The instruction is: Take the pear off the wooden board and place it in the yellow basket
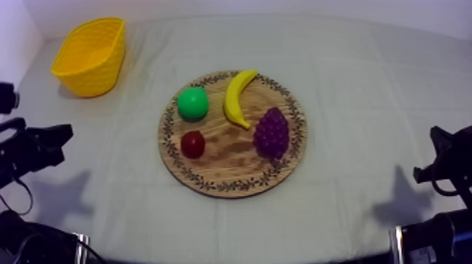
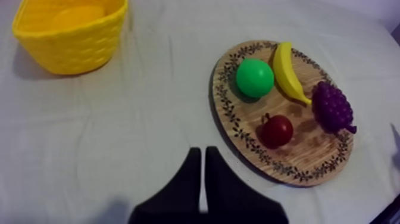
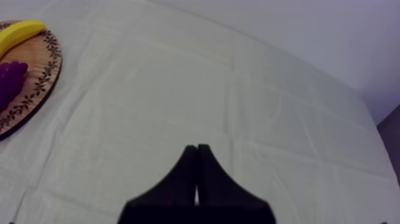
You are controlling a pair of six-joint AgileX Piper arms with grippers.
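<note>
The green pear lies on the round wooden board, at its upper left part. A banana, purple grapes and a small red fruit share the board. The yellow basket stands at the far left of the table. My left gripper hovers at the left, fingers together, well short of the board. My right gripper hovers at the right, also shut on nothing, over bare cloth.
Wrinkled grey-white cloth covers the table. Open cloth lies between the basket and the board and to the right of the board. A pale wall runs behind the table's far edge.
</note>
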